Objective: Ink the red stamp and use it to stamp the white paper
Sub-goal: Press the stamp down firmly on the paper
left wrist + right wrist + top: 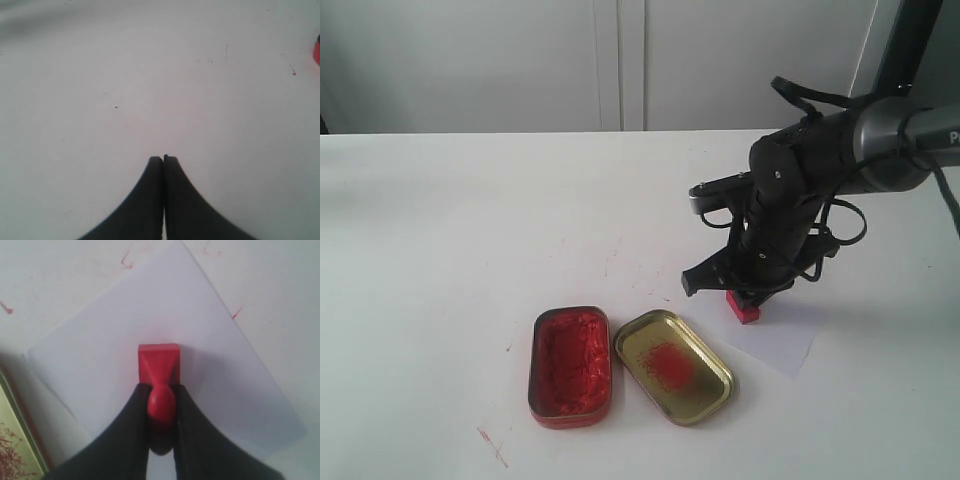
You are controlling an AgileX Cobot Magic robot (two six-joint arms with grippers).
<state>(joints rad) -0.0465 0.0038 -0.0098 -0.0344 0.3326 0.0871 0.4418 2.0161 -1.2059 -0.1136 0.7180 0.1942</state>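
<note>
My right gripper (160, 390) is shut on the knob of the red stamp (159, 362), whose square base rests on the white paper (125, 330). From the exterior view the red stamp (743, 306) sits under the right gripper (748, 296) around the middle of the white paper (775, 340). No stamped mark shows on the sheet. My left gripper (163, 159) is shut on nothing, over bare white tabletop; it is out of the exterior view.
An open tin of red ink paste (570, 365) lies at the front, with its gold lid (672, 365), smeared red, beside it. The lid's edge (15, 440) shows close to the paper. Red smudges mark the tabletop (492, 447).
</note>
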